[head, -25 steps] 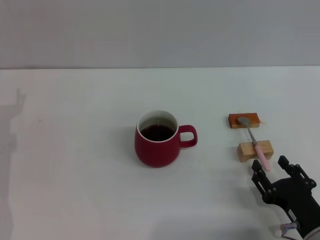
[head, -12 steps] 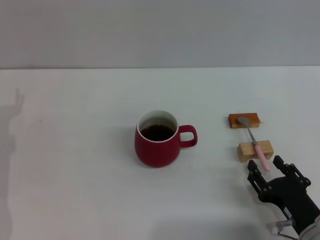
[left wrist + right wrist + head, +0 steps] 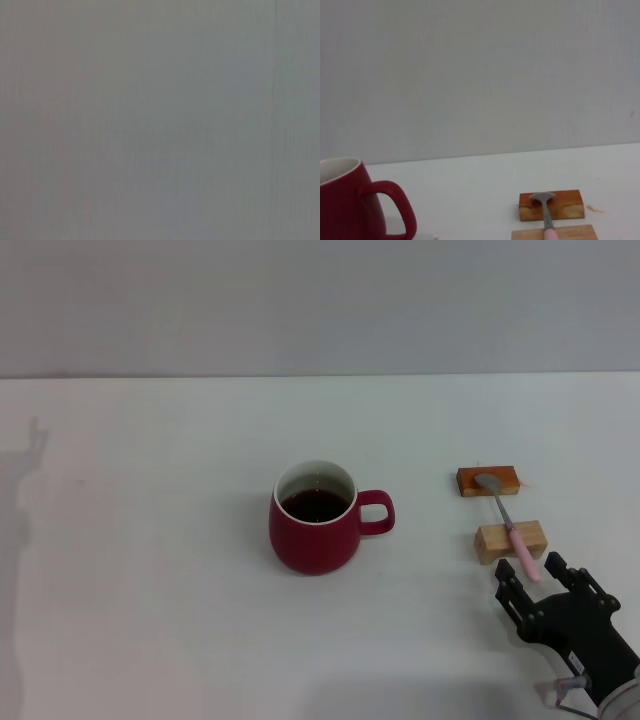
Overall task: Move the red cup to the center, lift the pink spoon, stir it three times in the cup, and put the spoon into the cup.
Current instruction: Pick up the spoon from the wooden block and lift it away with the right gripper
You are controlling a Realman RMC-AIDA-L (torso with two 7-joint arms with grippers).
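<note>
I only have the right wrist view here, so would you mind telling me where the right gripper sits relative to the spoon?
Observer: The head view shows the right gripper at the near end of the pink spoon, jaws open, not gripping it.
Operator: Thank you. How does the spoon lie?
Observer: Its bowl rests on the orange block, its handle across the pale wooden block.
Operator: What is inside the red cup?
Observer: The red cup holds dark liquid; its handle points toward the spoon.
Operator: And the left gripper?
Observer: It appears in no view.
</note>
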